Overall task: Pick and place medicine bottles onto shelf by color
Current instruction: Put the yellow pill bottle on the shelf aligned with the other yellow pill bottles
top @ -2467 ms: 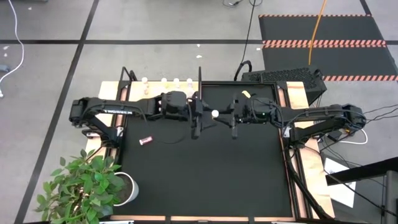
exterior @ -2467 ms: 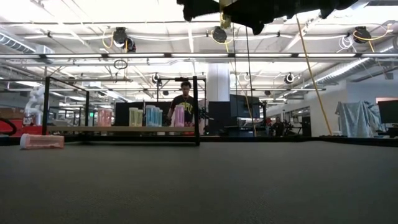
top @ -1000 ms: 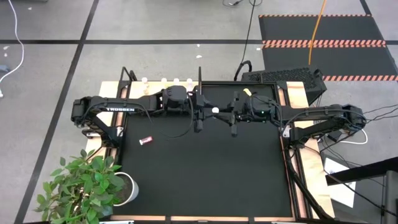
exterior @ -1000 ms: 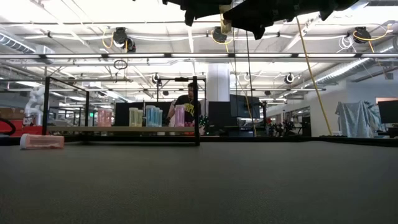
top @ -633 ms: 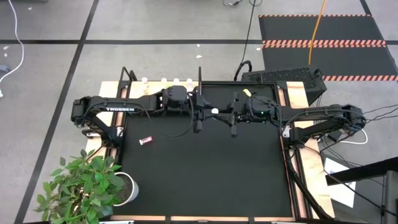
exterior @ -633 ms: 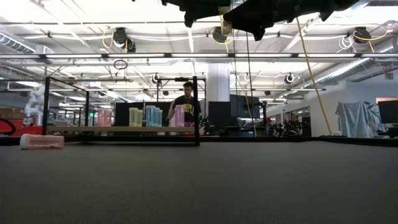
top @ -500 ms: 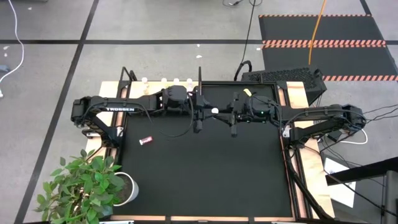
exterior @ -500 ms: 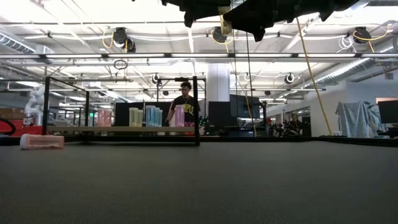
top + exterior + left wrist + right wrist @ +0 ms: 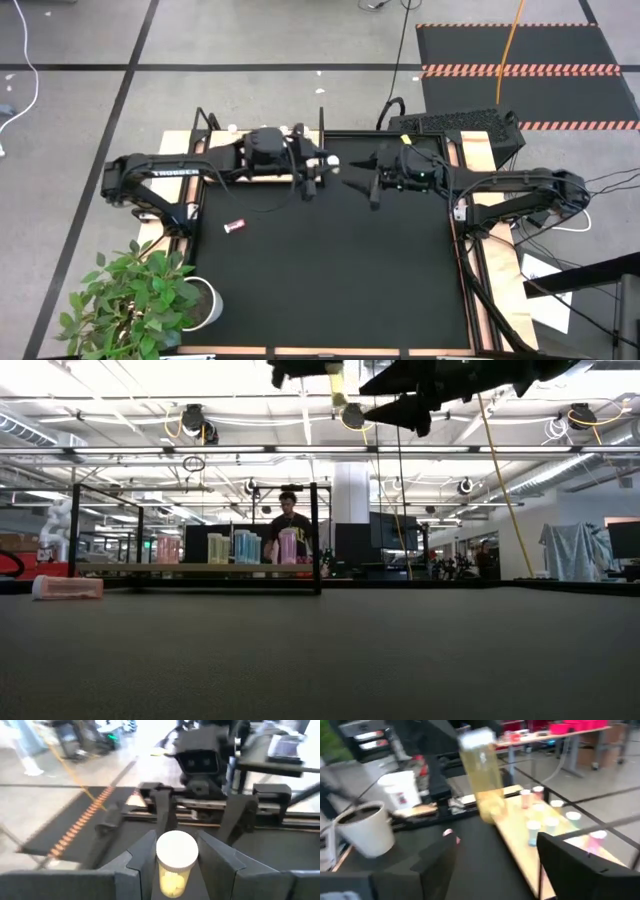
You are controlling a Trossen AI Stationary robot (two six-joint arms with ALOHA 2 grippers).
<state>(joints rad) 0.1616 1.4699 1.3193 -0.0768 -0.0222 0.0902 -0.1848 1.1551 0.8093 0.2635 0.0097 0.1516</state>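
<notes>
A yellow medicine bottle (image 9: 175,870) with a white cap (image 9: 331,160) stands upright in my shut left gripper (image 9: 177,865), high over the mat's far middle. My right gripper (image 9: 495,855) is open just to the right of it (image 9: 356,183), and nothing is between its fingers. A pink bottle (image 9: 234,227) lies on its side on the mat at the left. The light-wood shelf (image 9: 517,822) sits at the far left edge with several bottles standing on it (image 9: 245,547). My left gripper pinches the yellow bottle's body (image 9: 172,881) below the cap between its two fingers (image 9: 142,857). The fingers come nearly level from the table's left. The bottle stands upright, cap up, lifted well clear of the mat (image 9: 333,382).
A black frame post (image 9: 316,535) rises at the shelf's right end. A potted plant (image 9: 150,295) stands at the near left corner. A person (image 9: 288,525) stands in the room behind the table. The black mat (image 9: 340,270) spreads out before both arms.
My right gripper has opened and let go of the yellow bottle. My left gripper has kept hold of it and carried it up and toward the table's far left, away from the right gripper and nearer the shelf. The bottle has stayed upright.
</notes>
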